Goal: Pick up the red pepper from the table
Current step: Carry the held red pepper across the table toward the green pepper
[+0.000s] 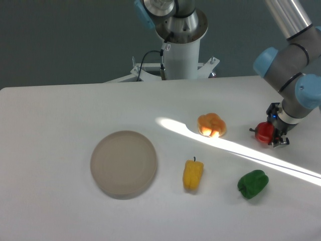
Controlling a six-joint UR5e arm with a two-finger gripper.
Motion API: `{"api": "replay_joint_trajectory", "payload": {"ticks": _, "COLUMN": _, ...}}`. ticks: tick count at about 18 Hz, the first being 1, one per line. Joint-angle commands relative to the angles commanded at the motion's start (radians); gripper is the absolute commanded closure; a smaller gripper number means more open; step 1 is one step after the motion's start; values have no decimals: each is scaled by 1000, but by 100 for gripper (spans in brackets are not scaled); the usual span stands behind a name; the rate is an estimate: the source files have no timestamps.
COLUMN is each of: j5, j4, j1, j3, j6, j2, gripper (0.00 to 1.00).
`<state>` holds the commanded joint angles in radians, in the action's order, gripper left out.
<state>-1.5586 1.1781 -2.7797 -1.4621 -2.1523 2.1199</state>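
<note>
White table (pixel 60 110); arm bent down, fingers (pixel 279 142) around red pepper (pixel 264 132).

Red pepper (pixel 264 132) partly behind tool (pixel 275 134); arm cut off at top/right edges.

The scene was unevenly lit, with a dim grey-green backdrop behind. A hard, bright diagonal band of light crossed the matte white tabletop (pixel 60 110), running from well to the left of the claw (pixel 275 134) down to the edge below it. It overexposed the orange lobed pepper (pixel 211 124), washing out its lower side. Shadows beneath objects were faint and short. The picture was slightly soft, with mild noise throughout.
</note>
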Motion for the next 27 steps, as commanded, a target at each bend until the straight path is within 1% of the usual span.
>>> {"api": "replay_joint_trajectory", "payload": {"ticks": 2, "j5": 3, "j4": 0, "j1": 38, "j3": 46, "j6": 29, "j2": 5, "gripper": 52}}
{"api": "replay_joint_trajectory", "payload": {"ticks": 6, "j5": 8, "j4": 0, "j1": 84, "j3": 127, "j6": 74, "j2": 18, "gripper": 52}}
{"api": "replay_joint_trajectory", "payload": {"ticks": 14, "j5": 8, "j4": 2, "j1": 199, "j3": 282, "j6": 299, "j2": 55, "gripper": 52}}
{"api": "replay_joint_trajectory", "payload": {"ticks": 16, "j5": 15, "j4": 2, "j1": 218, "j3": 318, "j6": 328, "j2": 71, "gripper": 52}}
{"api": "replay_joint_trajectory", "payload": {"ticks": 19, "j5": 48, "j4": -2, "j1": 222, "j3": 342, "j6": 341, "j2": 84, "gripper": 52}}
{"api": "replay_joint_trajectory", "payload": {"ticks": 27, "j5": 48, "j4": 0, "j1": 233, "j3": 356, "j6": 377, "j2": 78, "gripper": 52}}
